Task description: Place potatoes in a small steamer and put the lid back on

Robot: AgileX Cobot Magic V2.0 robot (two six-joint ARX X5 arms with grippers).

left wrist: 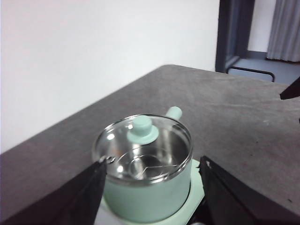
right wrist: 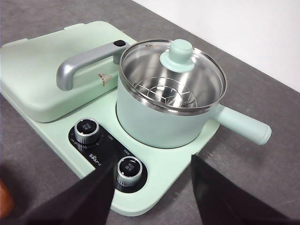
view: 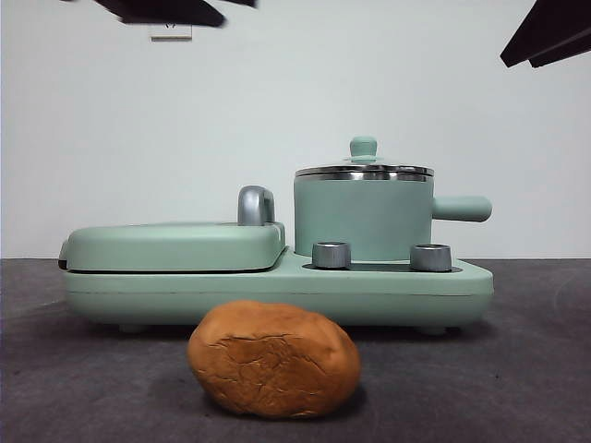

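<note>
Lumpy orange-brown potato (view: 274, 359) at table's 6 o'clock, mint-green steamer pot (view: 363, 220) behind at 12; glass lid (view: 364, 169) still on. Both your grippers (left wrist: 150, 187) (right wrist: 152, 187) spread, empty. First lift lid by knob.

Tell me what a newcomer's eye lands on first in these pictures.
First the potato, orange-brown and cracked, lying alone on the dark table in front of the mint-green cooker base. Next the small steamer standing on that base behind two steel dials, its glass lid on and a wire rack visible through it. Both grippers, left gripper and right gripper, hang open above, holding nothing.
</note>
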